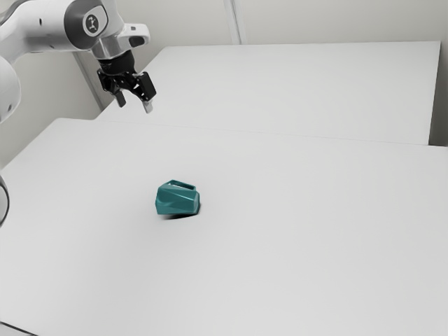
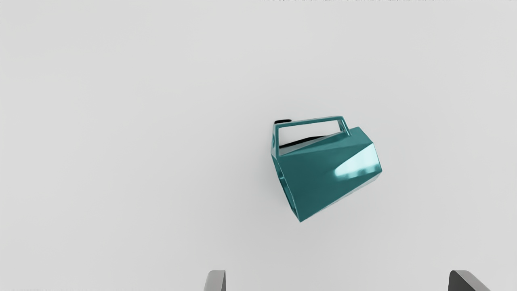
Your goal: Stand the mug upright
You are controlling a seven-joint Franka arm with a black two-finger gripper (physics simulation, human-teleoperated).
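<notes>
Mug (image 1: 178, 201) well apart from it, the one claw (image 1: 134, 106) hangs wide open and empty, its two fingers (image 2: 216, 282) cut off in the wrist view. Beyond, that single mug lies sideways on the table (image 1: 301, 231), one handle (image 2: 311, 121) showing, its inside mostly hidden.

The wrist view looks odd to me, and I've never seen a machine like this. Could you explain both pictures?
The machine is a single robot arm ending in a black two-finger gripper, its "hand". The exterior view comes from a camera standing at the arm's side. The wrist view comes from a camera riding on that hand, so the tips of its own fingers show at the bottom edge. On the pale table lies a teal mug with a handle, tipped onto its side. Nothing is held: the fingers stand apart, away from the mug.
</notes>
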